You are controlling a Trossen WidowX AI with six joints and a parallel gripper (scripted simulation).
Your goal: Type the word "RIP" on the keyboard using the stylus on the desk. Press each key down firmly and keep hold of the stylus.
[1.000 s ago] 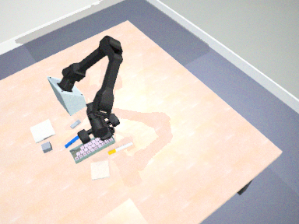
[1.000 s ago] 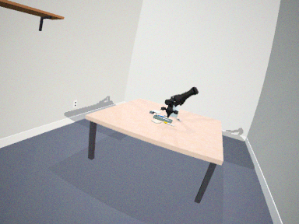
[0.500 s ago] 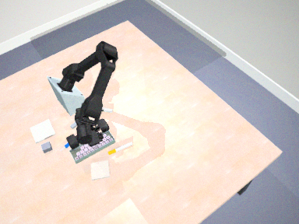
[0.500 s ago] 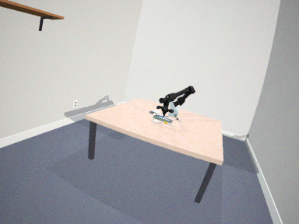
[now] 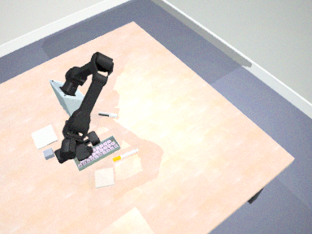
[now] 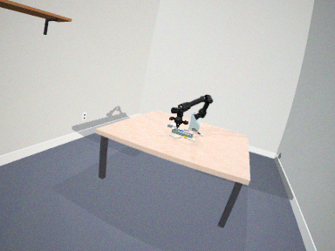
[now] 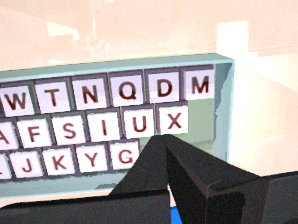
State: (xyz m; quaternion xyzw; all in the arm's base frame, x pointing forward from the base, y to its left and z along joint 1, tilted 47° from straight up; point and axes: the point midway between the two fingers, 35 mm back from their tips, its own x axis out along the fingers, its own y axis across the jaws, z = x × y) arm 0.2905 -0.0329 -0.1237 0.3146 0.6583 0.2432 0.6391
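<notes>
With its fingertips together, the gripper [image 5: 84,153] [image 6: 177,126] [image 7: 165,137] points downward.

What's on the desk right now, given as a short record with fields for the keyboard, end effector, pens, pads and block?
keyboard: green-framed with white letter keys
end effector: shut, nothing held, fingertips just below the U and X keys in the wrist view
pens: yellow-and-white marker beside the keyboard; black-and-white marker nearer the arm's base
pads: white pad; cream pad
block: small grey block near the white pad
</notes>
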